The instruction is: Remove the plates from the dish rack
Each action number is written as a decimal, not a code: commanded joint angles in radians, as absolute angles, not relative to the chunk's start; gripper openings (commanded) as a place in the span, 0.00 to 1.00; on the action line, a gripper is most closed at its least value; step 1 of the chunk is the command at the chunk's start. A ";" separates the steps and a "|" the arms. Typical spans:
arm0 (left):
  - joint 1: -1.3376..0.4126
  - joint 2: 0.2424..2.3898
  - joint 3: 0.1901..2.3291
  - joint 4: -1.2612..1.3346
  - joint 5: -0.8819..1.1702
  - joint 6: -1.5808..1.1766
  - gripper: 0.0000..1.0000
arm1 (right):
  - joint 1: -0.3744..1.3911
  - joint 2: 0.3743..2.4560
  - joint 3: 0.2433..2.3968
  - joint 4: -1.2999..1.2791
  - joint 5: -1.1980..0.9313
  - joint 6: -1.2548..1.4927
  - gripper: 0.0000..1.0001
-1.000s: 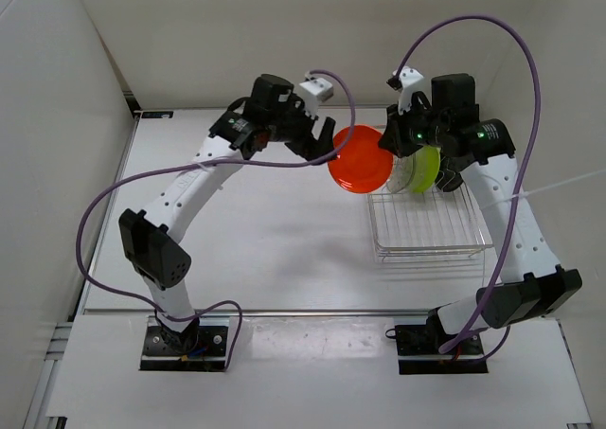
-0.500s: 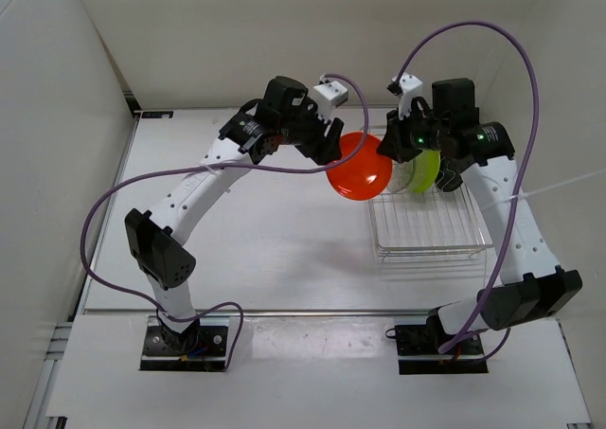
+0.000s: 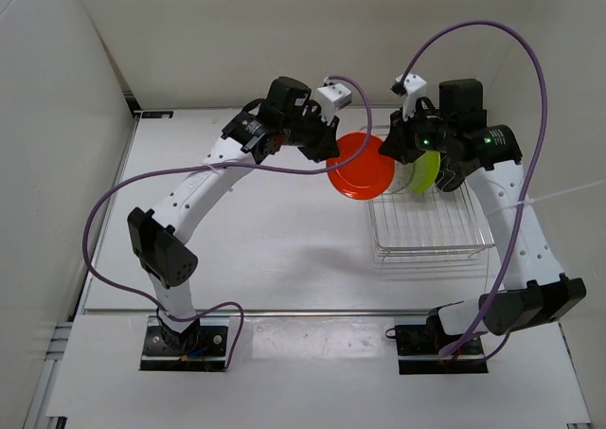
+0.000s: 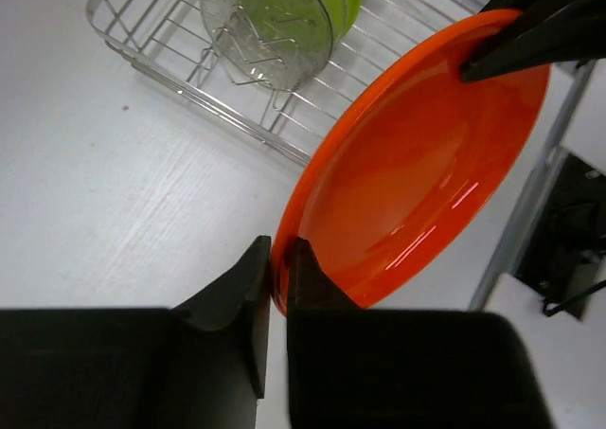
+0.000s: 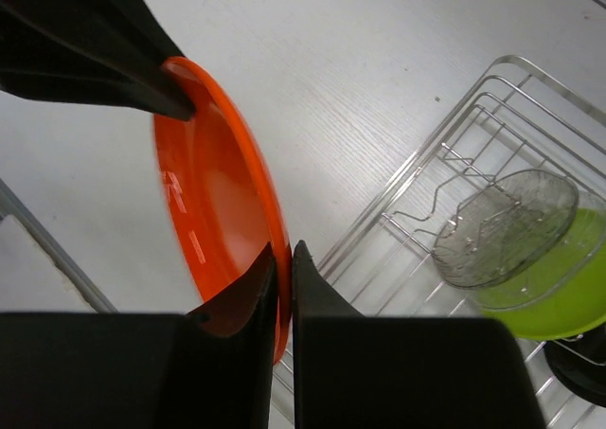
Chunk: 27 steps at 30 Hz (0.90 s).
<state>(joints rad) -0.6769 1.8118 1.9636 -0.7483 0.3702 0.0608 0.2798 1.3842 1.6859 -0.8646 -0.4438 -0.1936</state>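
The orange plate (image 3: 362,167) is held face up, somewhat tilted, in the air, just left of the dish rack (image 3: 431,252). My left gripper (image 3: 333,148) is shut on its left rim (image 4: 279,249). My right gripper (image 3: 388,150) is shut on the opposite rim (image 5: 282,249). Both wrist views show the orange plate (image 4: 417,164) (image 5: 213,211) pinched between thin black fingertips. In the rack's far end stand a clear plate (image 4: 270,26) (image 5: 507,225) and a lime green plate (image 3: 426,169) (image 5: 559,292) behind it. A black rim (image 5: 582,372) shows just past the green one.
The silver wire rack (image 4: 170,60) (image 5: 417,192) sits at the right of the white table (image 3: 256,221). White walls close in the back and left. The purple cables loop above both arms.
My left gripper moved right to the orange plate's left rim and shut on it. The right gripper kept its hold; the plate barely shifted.
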 commanded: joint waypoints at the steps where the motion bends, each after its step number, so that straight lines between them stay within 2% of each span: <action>1: -0.678 1.807 2.005 -0.756 0.402 0.077 0.13 | 0.281 1.351 1.686 -0.836 -0.511 -0.193 0.00; 2: -0.678 1.807 2.005 -0.756 0.402 0.077 0.11 | 0.281 1.351 1.686 -0.836 -0.511 -0.193 0.00; 8: -0.678 1.807 1.996 -0.756 0.426 0.067 0.11 | 0.281 1.351 1.686 -0.836 -0.511 -0.193 0.00; 10: -0.678 1.807 1.996 -0.756 0.439 0.058 0.11 | 0.281 1.351 1.686 -0.836 -0.511 -0.193 0.04; 11: -0.678 1.807 1.985 -0.756 0.439 0.058 0.11 | 0.281 1.351 1.677 -0.836 -0.511 -0.193 0.10; 12: -0.678 1.798 1.985 -0.747 0.439 0.058 0.11 | 0.281 1.351 1.677 -0.836 -0.511 -0.193 0.45; 14: -0.678 1.789 1.959 -0.738 0.393 0.046 0.11 | 0.281 1.351 1.664 -0.836 -0.479 -0.181 0.96; 15: -0.678 1.789 1.947 -0.723 0.368 0.046 0.11 | 0.281 1.351 1.652 -0.824 -0.462 -0.181 1.00; 20: -0.667 1.769 1.846 -0.654 0.180 -0.004 0.11 | 0.261 1.341 1.628 -0.784 -0.315 -0.138 1.00; 27: -0.563 1.864 1.810 -0.632 0.307 -0.086 0.11 | 0.210 1.322 1.608 -0.750 -0.203 -0.095 1.00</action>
<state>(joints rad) -0.5957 1.8393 1.8153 -0.6819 0.2630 -0.0360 0.2218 1.3628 1.6173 -0.8070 -0.2722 -0.1219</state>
